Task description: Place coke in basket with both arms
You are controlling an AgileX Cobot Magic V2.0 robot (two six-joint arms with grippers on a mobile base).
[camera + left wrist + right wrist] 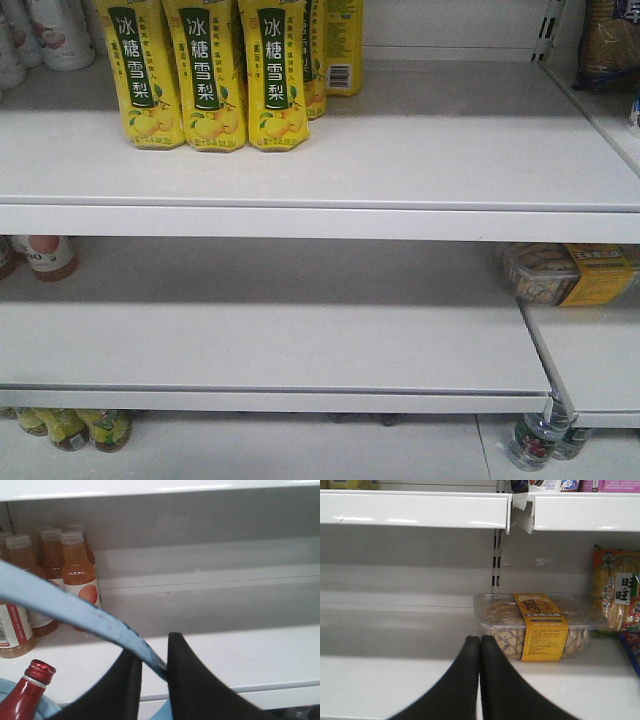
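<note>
The basket shows only in the left wrist view, as a light blue handle strap (60, 602) running from upper left down between my fingers, with a bit of blue rim (50, 711) at the bottom left. My left gripper (154, 649) is shut on that handle. A red bottle neck with a ribbed red cap (31, 687) pokes up beside the rim. That is the coke. My right gripper (480, 641) is shut with nothing in it, hovering over a white shelf just left of a clear snack box (535, 625).
Orange juice bottles (75, 570) stand at the left of the shelf ahead of the left gripper. Yellow pear-drink bottles (205, 75) stand on the upper shelf. A corn packet (617, 592) sits right of the snack box (565, 275). Water bottles (535, 440) stand lowest.
</note>
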